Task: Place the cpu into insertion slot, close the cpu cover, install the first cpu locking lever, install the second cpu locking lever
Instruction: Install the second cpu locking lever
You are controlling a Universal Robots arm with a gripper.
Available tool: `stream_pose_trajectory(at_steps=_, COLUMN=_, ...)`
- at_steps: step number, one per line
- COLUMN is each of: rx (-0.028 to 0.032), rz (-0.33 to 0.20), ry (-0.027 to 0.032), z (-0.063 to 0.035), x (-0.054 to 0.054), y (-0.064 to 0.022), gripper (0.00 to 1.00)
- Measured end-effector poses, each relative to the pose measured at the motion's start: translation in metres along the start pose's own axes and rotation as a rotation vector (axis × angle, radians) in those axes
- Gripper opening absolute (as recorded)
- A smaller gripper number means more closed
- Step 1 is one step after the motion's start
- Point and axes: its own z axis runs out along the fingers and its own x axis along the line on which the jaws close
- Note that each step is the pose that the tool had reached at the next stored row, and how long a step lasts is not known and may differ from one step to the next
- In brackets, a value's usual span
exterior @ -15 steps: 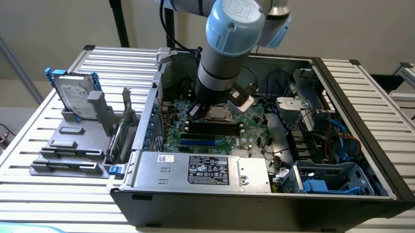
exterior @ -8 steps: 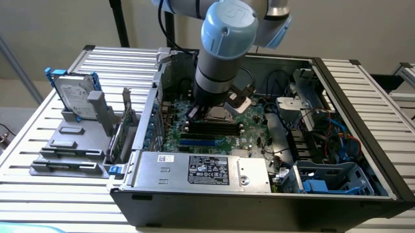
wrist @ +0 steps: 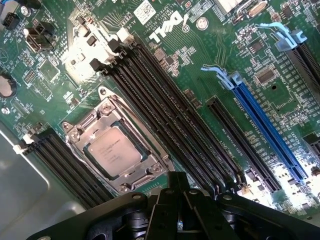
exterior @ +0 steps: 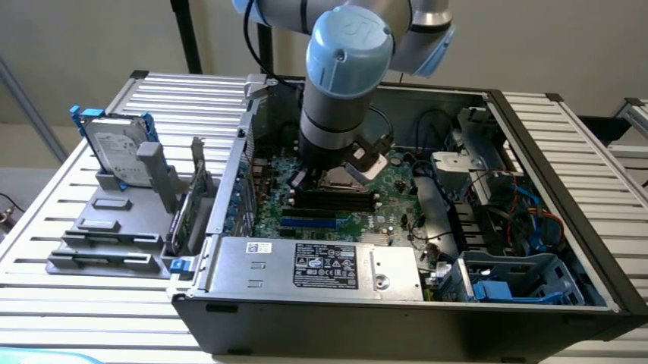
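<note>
An open computer case (exterior: 426, 303) is seen lying on a slatted table (exterior: 61, 280), with the robot arm (exterior: 339, 83) lowered over the green motherboard (wrist: 200, 75). The gripper (wrist: 177, 200) is pressed together, with nothing pinched. The cpu (wrist: 114, 151) is seated in the insertion slot (wrist: 85, 150), and the cpu cover (wrist: 131, 122) is laid down around it, between black memory slots (wrist: 165, 110).

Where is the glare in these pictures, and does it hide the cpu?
In the wrist view, strong glare washes out the white clips near the memory slots and a bright patch by the blue slot; the cpu under the cpu cover stays evenly lit and readable. In the exterior view, the arm shades the motherboard beneath it.
</note>
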Motion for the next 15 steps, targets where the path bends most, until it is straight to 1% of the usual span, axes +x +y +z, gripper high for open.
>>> stream_pose_trajectory(at_steps=7, rx=-0.0042, rz=-0.002, ry=0.0035, z=0.0049, x=0.0, y=-0.0032, gripper=0.11)
stream_pose_trajectory(at_steps=15, rx=-0.013, rz=-0.006, ry=0.0106, z=0.0116, x=0.0, y=-0.0056, gripper=0.11)
